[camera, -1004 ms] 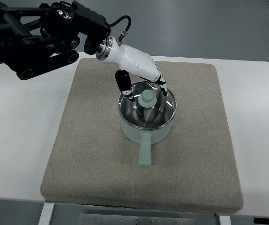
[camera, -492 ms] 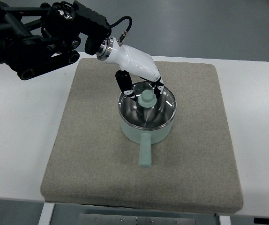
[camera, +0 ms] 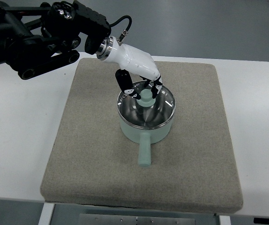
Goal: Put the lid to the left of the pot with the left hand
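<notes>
Left hand (camera: 143, 86), reaching in from the upper left, has its fingers (camera: 123, 79) curled around the pale green knob (camera: 147, 97) of the glass lid (camera: 146, 107). Lid sits on the mint-green pot (camera: 145, 127), handle (camera: 144, 153) pointing toward the camera. Pot stands centrally on a grey mat (camera: 87, 154) over the white table (camera: 17, 140).

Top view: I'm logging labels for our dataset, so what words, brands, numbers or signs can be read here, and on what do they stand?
None: no readable text shows on the pot, its lid, the mat, the table or the left hand.
</notes>
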Robot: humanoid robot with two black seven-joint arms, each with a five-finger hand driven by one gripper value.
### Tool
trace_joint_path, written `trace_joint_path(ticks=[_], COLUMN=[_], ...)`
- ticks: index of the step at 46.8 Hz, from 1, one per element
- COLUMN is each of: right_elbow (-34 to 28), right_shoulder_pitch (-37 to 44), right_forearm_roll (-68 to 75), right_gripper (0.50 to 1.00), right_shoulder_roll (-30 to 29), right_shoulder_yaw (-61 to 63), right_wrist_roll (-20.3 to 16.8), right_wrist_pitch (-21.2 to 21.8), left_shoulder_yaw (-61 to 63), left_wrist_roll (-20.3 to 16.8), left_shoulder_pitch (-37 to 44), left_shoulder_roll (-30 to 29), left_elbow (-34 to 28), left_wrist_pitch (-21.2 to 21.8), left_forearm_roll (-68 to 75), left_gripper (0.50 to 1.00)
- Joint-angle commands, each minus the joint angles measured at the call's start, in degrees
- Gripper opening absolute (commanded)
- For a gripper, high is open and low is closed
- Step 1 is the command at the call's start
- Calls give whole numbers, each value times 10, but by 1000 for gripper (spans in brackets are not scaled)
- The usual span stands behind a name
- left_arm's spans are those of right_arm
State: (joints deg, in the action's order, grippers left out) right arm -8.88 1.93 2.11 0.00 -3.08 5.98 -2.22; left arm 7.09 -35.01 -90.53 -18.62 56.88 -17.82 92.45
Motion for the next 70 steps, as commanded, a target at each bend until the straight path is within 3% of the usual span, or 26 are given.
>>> trace_joint_path(ticks=[1,50,70], right_elbow=[0,0,0], right_shoulder_pitch=[0,0,0], right_forearm_roll=[0,0,0], right_gripper=[924,924,924], right_shoulder_roll=[0,0,0], right_shoulder_yaw=[0,0,0], right_wrist_roll=[0,0,0], right_wrist_pitch=[0,-1,-1], left_shoulder_yaw=[0,-24,-28], left_wrist_roll=[0,0,0], left_shoulder_pitch=[0,-10,2], left_shoulder_roll=[0,4,-10], left_elbow=[0,-14,-136], left_wrist_pitch=[0,2,5], left_forearm_roll=[1,-3,-9], left_gripper=[500,500,500])
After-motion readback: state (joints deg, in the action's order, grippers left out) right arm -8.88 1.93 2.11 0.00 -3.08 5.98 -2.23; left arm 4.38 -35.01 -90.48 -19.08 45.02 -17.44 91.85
